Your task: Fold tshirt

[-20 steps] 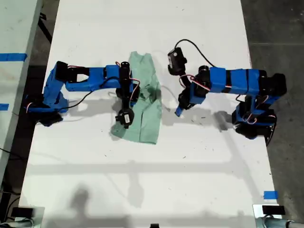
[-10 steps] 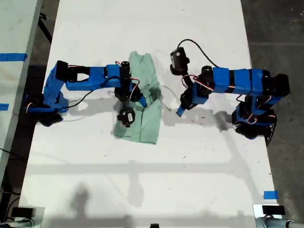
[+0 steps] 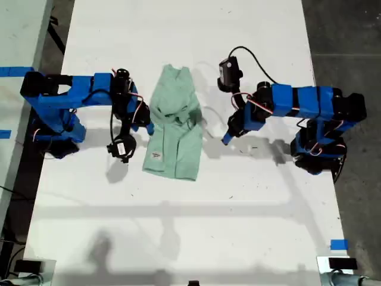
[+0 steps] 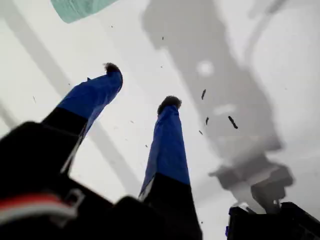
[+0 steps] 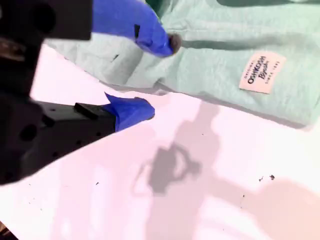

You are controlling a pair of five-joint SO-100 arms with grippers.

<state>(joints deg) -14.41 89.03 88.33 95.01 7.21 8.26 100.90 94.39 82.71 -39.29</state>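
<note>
My second gripper [image 5: 157,77] hangs parted and empty over the white table [image 5: 200,200], at the edge of the mint-green tshirt [image 5: 225,45], near its white label [image 5: 259,73].

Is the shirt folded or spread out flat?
Folded. The shirt lies as a narrow strip on the table, no sleeves sticking out, a layer doubled over near its collar end, its label showing.

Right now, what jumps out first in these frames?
The pale green tshirt lies folded into a narrow strip mid-table, its white label facing up. A blue arm flanks it on each side: my second gripper sits open at the shirt's edge on the exterior view's left, and my first gripper hangs open over bare white table on the exterior view's right.
</note>
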